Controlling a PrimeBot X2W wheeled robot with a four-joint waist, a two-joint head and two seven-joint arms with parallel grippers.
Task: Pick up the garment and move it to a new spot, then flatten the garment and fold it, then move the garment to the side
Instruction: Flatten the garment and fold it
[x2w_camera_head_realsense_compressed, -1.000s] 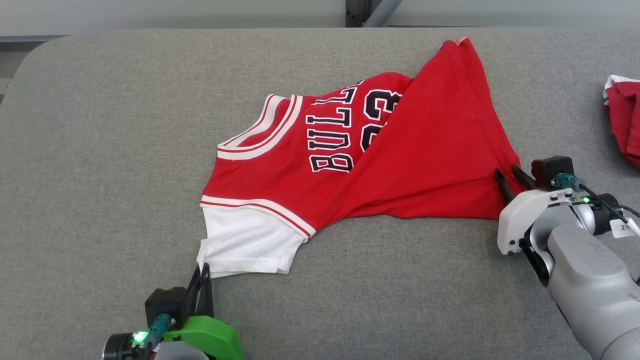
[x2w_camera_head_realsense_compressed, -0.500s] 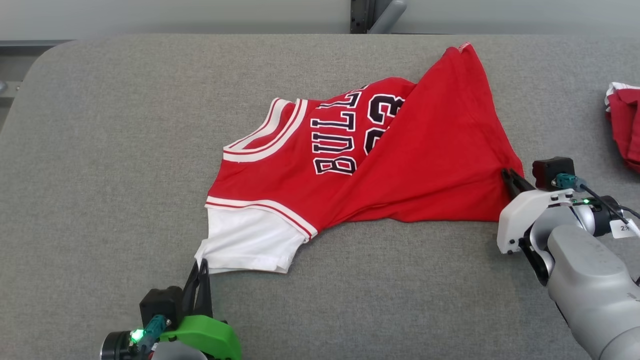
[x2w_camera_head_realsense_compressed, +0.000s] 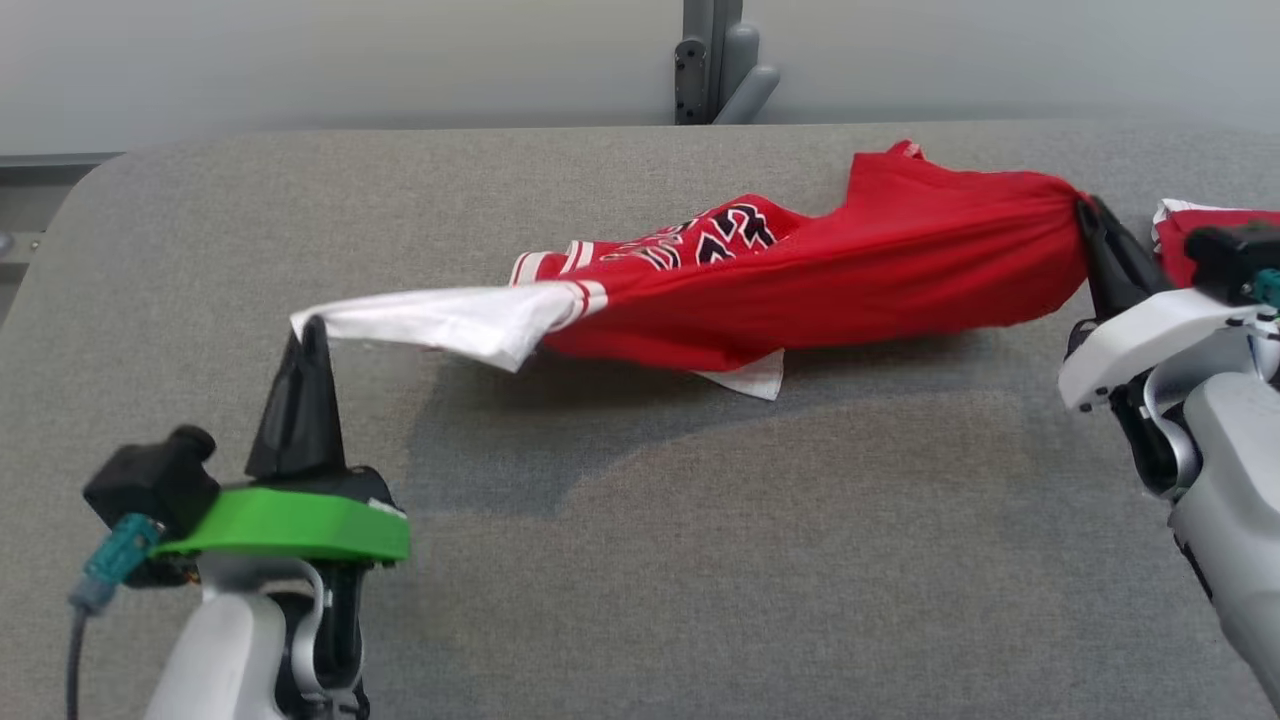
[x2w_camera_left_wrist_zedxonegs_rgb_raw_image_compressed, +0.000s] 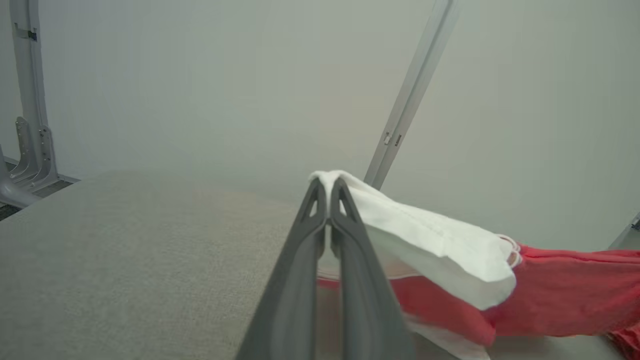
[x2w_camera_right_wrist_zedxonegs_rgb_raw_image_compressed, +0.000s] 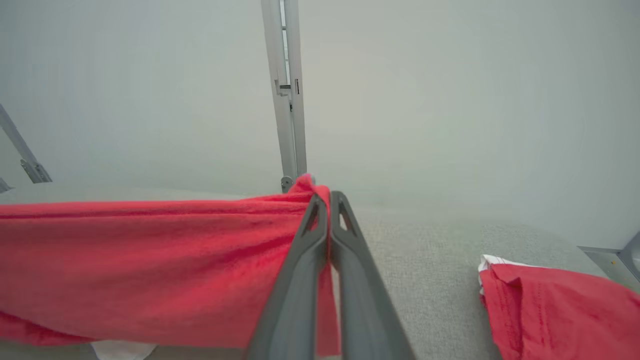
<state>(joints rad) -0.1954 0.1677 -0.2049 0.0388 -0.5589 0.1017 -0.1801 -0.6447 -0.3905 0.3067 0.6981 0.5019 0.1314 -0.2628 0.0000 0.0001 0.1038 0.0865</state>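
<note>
Two grippers hold the garment (x2w_camera_head_realsense_compressed: 850, 290) strung between them above the grey padded table (x2w_camera_head_realsense_compressed: 640, 560), its shadow lying on the cloth beneath. Nearest, at the lower left, the left gripper (x2w_camera_head_realsense_compressed: 312, 328) stands fingers up, jaws pressed together on the tip of the white sleeve (x2w_camera_head_realsense_compressed: 440, 320); the left wrist view shows the same pinch (x2w_camera_left_wrist_zedxonegs_rgb_raw_image_compressed: 327, 182), the white fabric (x2w_camera_left_wrist_zedxonegs_rgb_raw_image_compressed: 430, 240) draping away to the red. From there the red jersey runs as a long bunched band across the table, its long axis left to right, sleeve end toward the robot's left and plain red end toward its right, sagging a little in the middle, with dark lettering (x2w_camera_head_realsense_compressed: 715, 235) showing on the upper fold. Farther off, the right gripper (x2w_camera_head_realsense_compressed: 1085, 208) is clamped on the gathered red end, jaws together (x2w_camera_right_wrist_zedxonegs_rgb_raw_image_compressed: 327, 197). Just beyond it lies another red garment (x2w_camera_head_realsense_compressed: 1215, 230), and a grey post (x2w_camera_head_realsense_compressed: 705, 60) rises behind the table's far edge.
</note>
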